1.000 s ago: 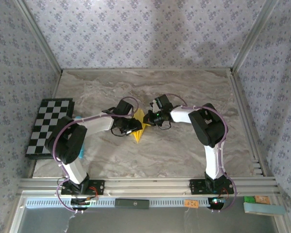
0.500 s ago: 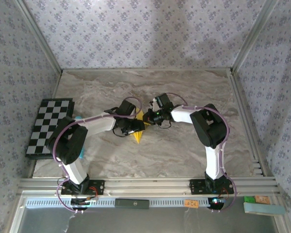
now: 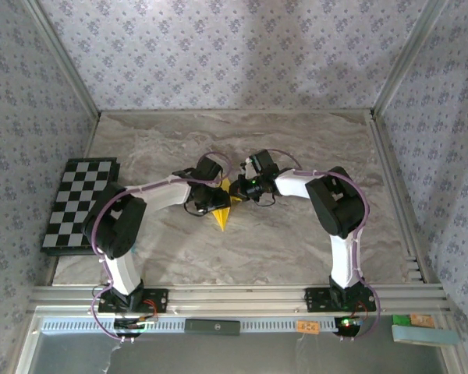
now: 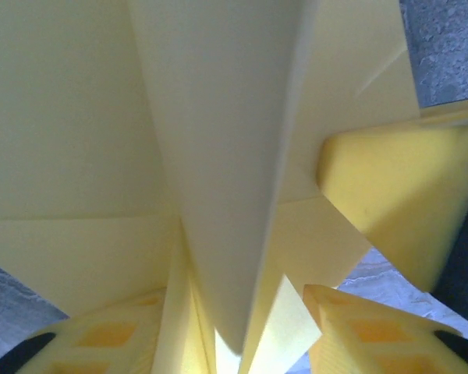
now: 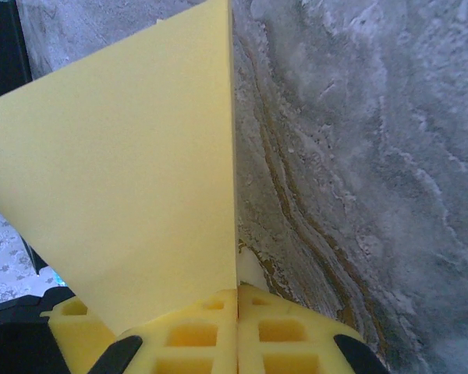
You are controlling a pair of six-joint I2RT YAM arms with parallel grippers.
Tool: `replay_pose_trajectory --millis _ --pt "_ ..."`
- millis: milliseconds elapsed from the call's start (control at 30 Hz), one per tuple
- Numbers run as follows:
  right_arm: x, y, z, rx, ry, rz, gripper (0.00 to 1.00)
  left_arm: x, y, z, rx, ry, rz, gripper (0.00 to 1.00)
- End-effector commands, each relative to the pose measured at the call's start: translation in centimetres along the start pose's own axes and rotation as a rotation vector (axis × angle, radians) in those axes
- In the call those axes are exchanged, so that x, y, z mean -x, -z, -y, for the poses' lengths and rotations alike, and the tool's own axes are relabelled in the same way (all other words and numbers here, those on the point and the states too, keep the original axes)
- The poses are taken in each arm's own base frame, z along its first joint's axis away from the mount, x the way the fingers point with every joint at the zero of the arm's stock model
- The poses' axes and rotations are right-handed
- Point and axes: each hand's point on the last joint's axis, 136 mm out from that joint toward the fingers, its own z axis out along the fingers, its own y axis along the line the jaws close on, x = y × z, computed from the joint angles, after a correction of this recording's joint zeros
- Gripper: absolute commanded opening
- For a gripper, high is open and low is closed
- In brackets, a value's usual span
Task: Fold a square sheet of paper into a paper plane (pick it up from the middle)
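Note:
The yellow sheet of paper [image 3: 222, 214] is folded into a narrow pointed shape like a paper plane and lies mid-table with its tip toward me. My left gripper [image 3: 217, 198] is on its left side. In the left wrist view the paper's creased layers [image 4: 218, 156] run between my left gripper's [image 4: 234, 347] yellow fingers [image 4: 101, 343], which stand apart around them. My right gripper [image 3: 239, 189] is at the paper's far right. In the right wrist view the gripper [image 5: 237, 300] is shut, with the paper's edge [image 5: 140, 179] pinched in the seam between its pads.
A black-and-white checkered board [image 3: 78, 202] lies at the table's left edge. Patterned walls close the left, back and right. An aluminium rail [image 3: 234, 296] runs along the near edge. Bare marble-grey tabletop [image 3: 296, 241] lies in front of the paper.
My left gripper has barely moved. The right gripper has stayed shut on the paper in the same place.

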Motion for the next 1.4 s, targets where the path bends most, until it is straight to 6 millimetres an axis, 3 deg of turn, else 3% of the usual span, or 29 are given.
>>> replay_pose_trajectory --millis 0,467,600,733,833,967,1100,1267,1367 --pt "0.6 0.9 -1.7 0.041 0.017 0.014 0.07 -0.1 0.1 -0.2 0.045 -0.028 -0.006 0.39" --pt "0.8 0.9 -1.8 0.043 0.016 0.017 0.08 0.5 0.1 -0.1 0.061 -0.03 0.005 0.17" --pt "1.3 1.8 -1.5 0.016 0.026 0.052 0.21 0.9 0.6 -0.3 0.086 -0.048 0.016 0.09" --pt "2.5 4.1 -0.3 -0.084 0.061 0.146 0.44 1.4 1.7 -0.7 0.138 -0.1 0.035 0.05" --pt "3.5 6.7 0.9 -0.171 0.095 0.236 0.54 1.8 2.6 -1.1 0.184 -0.149 0.045 0.05" --pt "4.4 10.2 2.5 -0.293 0.136 0.344 0.61 2.5 3.3 -1.7 0.246 -0.21 0.05 0.06" --pt "5.4 14.1 3.8 -0.396 0.16 0.463 0.66 4.5 3.5 -1.5 0.274 -0.236 0.07 0.06" --pt "6.2 18.2 4.8 -0.461 0.165 0.585 0.7 8.7 2.9 -1.4 0.303 -0.223 0.103 0.07" --pt "6.4 19.4 5.3 -0.46 0.161 0.613 0.7 11.1 2.2 -1.1 0.3 -0.201 0.098 0.06"
